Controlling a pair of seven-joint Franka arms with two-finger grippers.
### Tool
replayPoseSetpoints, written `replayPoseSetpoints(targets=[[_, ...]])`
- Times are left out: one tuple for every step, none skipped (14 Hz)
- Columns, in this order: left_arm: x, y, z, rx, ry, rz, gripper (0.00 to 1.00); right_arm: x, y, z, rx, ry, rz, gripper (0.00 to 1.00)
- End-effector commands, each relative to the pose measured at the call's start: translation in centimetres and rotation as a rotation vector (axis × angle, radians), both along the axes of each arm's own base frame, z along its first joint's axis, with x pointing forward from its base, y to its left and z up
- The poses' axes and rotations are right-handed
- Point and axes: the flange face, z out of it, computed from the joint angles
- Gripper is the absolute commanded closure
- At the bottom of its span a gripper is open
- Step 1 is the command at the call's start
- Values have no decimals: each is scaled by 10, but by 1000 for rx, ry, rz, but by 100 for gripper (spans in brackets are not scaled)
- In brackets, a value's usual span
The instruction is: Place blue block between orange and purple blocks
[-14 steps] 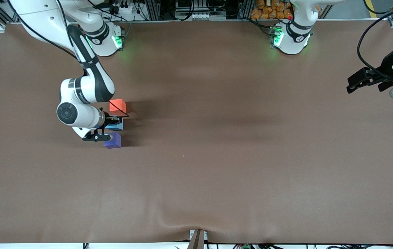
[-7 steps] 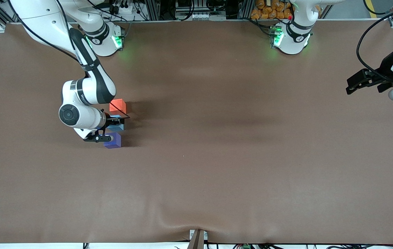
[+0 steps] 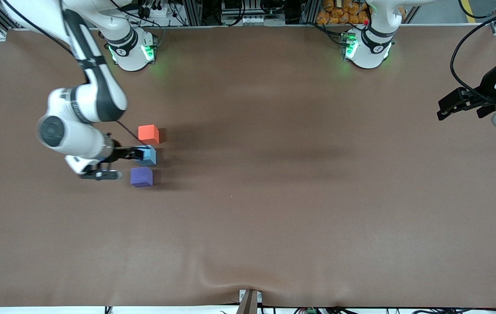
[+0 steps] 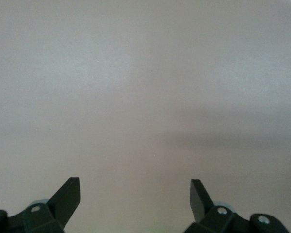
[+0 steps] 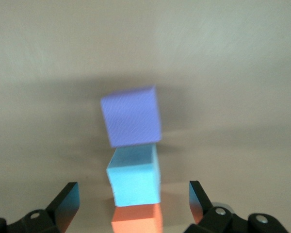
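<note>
The blue block [image 3: 146, 156] sits on the table between the orange block [image 3: 148, 133] and the purple block [image 3: 141, 176], in one short row with small gaps. My right gripper [image 3: 119, 164] is open and empty, just beside the row toward the right arm's end of the table. The right wrist view shows the purple block [image 5: 131, 122], the blue block [image 5: 135, 180] and the orange block [image 5: 137, 221] lined up ahead of the open right gripper [image 5: 133, 194]. My left gripper [image 3: 453, 102] is open and empty, and that arm waits at its own end of the table. The left wrist view [image 4: 135, 191] shows only bare cloth.
A brown cloth [image 3: 274, 196] covers the whole table. The two arm bases [image 3: 132, 52] [image 3: 365, 50] stand along the edge farthest from the front camera. A small bracket [image 3: 249, 301] sits at the table's near edge.
My right arm has drawn back from over the blocks toward its own end of the table, which uncovers the blue block. The blocks have not moved. The left arm is still.
</note>
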Motion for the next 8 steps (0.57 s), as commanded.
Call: replayPoseSetpoints(targets=[[0,0,4,-24,-13,-17,0,17,-63,77,27,-50,55,0],[0,0,4,-24,-17,-18,0,22,-80,104,36,-42,63,0],[1,0,5,-25,-25,-16,0,25,-97,131,42,-27,50,0],[1,0,5,-25,-26,-18,0,27,-106,158,46,-19,44,0],[1,0,5,-25,-26,-16,0,27,-110,188,45,-22,39,0],[1,0,5,-25,-25,-15,0,27,-109,214,42,-34,41,0],[0,0,6,-25,-26,-15,0,26,-110,231,42,-32,42,0],[0,1,7,-25,-26,-13,0,24,-108,244,38,-35,50,0]])
